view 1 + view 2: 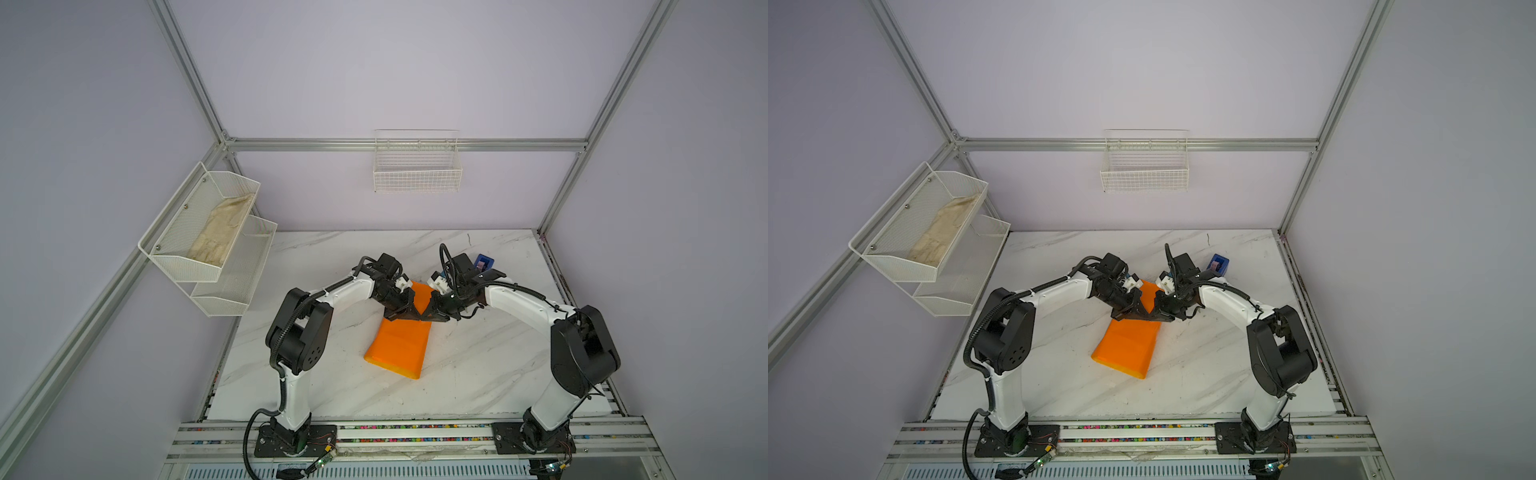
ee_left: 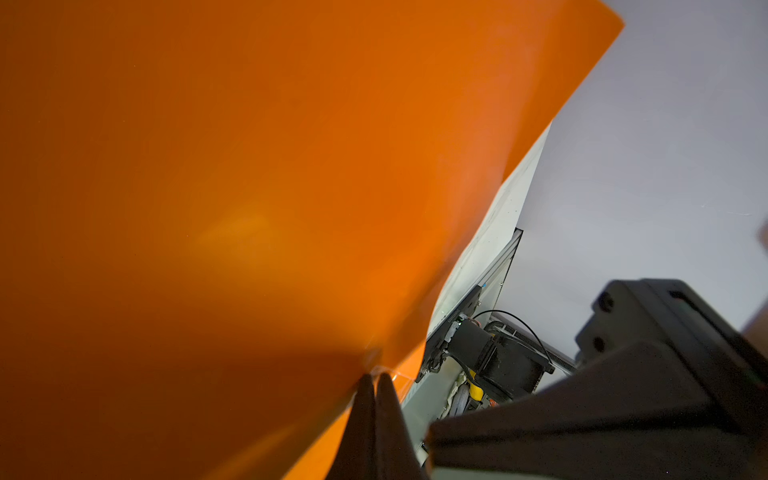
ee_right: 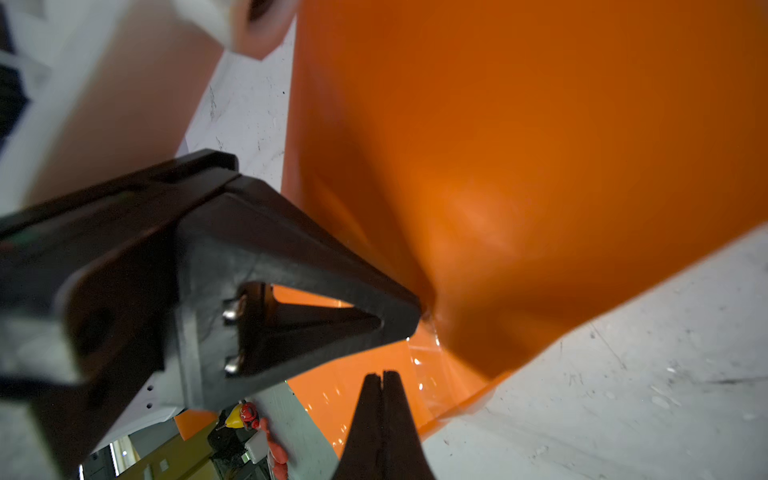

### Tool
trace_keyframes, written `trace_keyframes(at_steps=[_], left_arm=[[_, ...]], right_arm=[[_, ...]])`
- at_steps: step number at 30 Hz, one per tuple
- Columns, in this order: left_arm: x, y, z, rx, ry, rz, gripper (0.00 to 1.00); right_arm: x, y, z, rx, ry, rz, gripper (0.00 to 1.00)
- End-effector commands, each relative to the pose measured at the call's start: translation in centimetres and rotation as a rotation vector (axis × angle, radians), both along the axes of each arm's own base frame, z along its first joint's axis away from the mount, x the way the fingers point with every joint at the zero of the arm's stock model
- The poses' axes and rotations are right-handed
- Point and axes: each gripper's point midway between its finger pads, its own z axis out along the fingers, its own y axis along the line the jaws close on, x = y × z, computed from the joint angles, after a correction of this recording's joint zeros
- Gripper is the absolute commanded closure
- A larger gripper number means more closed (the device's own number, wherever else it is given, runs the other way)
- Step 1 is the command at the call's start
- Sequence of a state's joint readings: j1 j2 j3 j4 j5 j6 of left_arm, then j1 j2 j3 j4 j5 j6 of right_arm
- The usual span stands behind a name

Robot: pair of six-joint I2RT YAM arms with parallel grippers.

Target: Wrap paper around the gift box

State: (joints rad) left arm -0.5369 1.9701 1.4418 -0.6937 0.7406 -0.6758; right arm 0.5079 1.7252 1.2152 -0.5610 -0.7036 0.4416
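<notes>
In both top views the paper (image 1: pixel 401 347) lies in the middle of the tabletop (image 1: pixel 478 365) as a smooth orange parcel. It is folded flat on top with soft, rounded edges, and looks wider at its near end. The tabletop is white and marble-patterned, with grey veins. The left gripper (image 1: pixel 415 316) and right gripper (image 1: pixel 428 318), matte black wedges, meet tip to tip on the parcel's upper face. A blue tape dispenser (image 1: pixel 484 262) stands beyond the right gripper.

In the left wrist view the left gripper's (image 2: pixel 375 380) jaws are pressed together at a curled edge of the paper (image 2: pixel 249 187), a glossy sheet that fills most of the view.

In the right wrist view the right gripper's (image 3: pixel 383 376) jaws are likewise closed tight, just in front of a shiny-flecked fold. The left gripper's (image 3: pixel 415 318) tip touches a crease. Whether either pinches paper I cannot tell.
</notes>
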Motion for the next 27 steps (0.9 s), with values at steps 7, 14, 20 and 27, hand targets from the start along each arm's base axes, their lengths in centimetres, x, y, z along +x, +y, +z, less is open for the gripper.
trace_keyframes(at_steps=[7,14,20,27], left_arm=[[-1.6,3.0,-3.4,0.174,0.067,0.023,1.00],[-1.6,3.0,-3.1,0.174,0.063,0.027,1.00],[-1.5,3.0,-3.1,0.174,0.062,0.021,1.00],[-1.7,3.1,-3.0,0.179,0.064,0.021,1.00]], right_arm=[[-2.5,-2.4,-2.9,-0.129,0.037,0.006,1.00],[-4.9,-4.8,-2.0,-0.192,0.034,-0.026,1.00],[-3.8,-3.2,-1.5,-0.093,0.017,-0.085,1.00],[-2.8,-2.0,-2.9,-0.061,0.023,-0.115,1.00]])
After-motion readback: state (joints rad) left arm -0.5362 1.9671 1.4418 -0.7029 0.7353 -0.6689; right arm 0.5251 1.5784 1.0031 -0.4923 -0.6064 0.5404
